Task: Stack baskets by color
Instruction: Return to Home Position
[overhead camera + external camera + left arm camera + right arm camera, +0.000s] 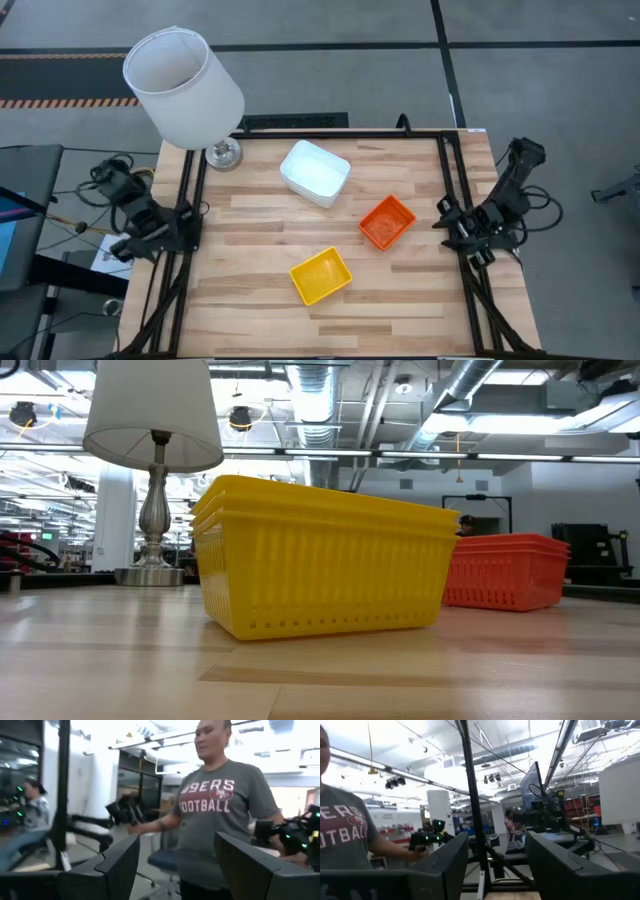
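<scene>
Three piles of baskets rest by their bottoms on the wooden table. The white baskets (314, 172) are at the far middle, the orange baskets (387, 222) right of centre, and the yellow baskets (321, 276) nearer the front. In the low view the yellow baskets (320, 555) show nested rims one inside another, with the orange baskets (505, 570) behind them. My left gripper (177, 865) is open and drawn back at the table's left edge (150, 228), aimed out into the room. My right gripper (497, 862) is open at the table's right edge (485, 222). Neither has anything between its fingers.
A table lamp with a big white shade (183, 85) stands on its metal foot (224, 154) at the far left corner. A dark frame (450, 170) runs along the table's sides. A person in a grey shirt (220, 815) stands beyond the table.
</scene>
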Available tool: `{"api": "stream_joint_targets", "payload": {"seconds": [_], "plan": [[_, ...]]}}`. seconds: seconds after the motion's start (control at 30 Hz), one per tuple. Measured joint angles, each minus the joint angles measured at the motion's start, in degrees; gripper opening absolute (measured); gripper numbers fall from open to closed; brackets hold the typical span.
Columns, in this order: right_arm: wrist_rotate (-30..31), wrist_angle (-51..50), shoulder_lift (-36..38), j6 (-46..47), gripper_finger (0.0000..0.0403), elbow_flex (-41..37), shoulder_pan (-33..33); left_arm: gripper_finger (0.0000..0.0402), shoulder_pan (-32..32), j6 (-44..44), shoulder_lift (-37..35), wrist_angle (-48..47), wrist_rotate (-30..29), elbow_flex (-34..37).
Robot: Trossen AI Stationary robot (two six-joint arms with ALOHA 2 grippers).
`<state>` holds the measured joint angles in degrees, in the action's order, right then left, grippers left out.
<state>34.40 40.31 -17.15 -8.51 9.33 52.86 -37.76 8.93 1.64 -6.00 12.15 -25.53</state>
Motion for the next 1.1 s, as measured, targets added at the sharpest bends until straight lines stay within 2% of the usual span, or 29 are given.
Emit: {"api": "stream_joint_targets", "payload": {"seconds": [0.2, 0.27, 0.4, 0.53, 0.63, 0.73, 0.9, 1.1], "plan": [[-1.32, 8.11, 0.04, 2.44, 0.0219, -6.38, 0.02, 0.0247, 0.0, 1.79, -0.67, 7.34, 2.22, 6.75], [0.38, 8.52, 0.14, 2.2, 0.0219, -7.54, 0.02, 0.0247, 0.0, 2.15, -0.62, 8.14, 2.26, 8.03], [3.86, 7.25, 1.17, 0.04, 0.0219, -8.6, -0.02, 0.0247, 0.0, 2.01, -0.64, 7.37, 2.55, 8.95], [5.16, 3.41, 1.16, -0.2, 0.0219, -8.6, 0.39, 0.0247, 0.0, -1.13, -0.53, 1.4, 1.69, 8.99], [4.07, 0.22, 1.13, 0.6, 0.0219, -8.6, 1.04, 0.0247, 0.0, -2.57, -0.58, -1.1, -3.54, 8.97], [1.06, -0.95, 1.11, -0.85, 0.0219, -8.6, 1.59, 0.0247, 0.02, -3.38, -0.55, -2.61, -6.19, 8.99], [-4.43, -1.42, 1.16, 0.7, 0.0219, -8.6, 1.53, 0.0247, 0.02, -3.86, -0.58, -4.22, -6.72, 8.99], [-4.62, -3.96, 1.18, 4.14, 0.0219, -8.6, 1.49, 0.0247, 0.02, -4.41, -0.58, -6.23, -8.33, 8.97]]}}
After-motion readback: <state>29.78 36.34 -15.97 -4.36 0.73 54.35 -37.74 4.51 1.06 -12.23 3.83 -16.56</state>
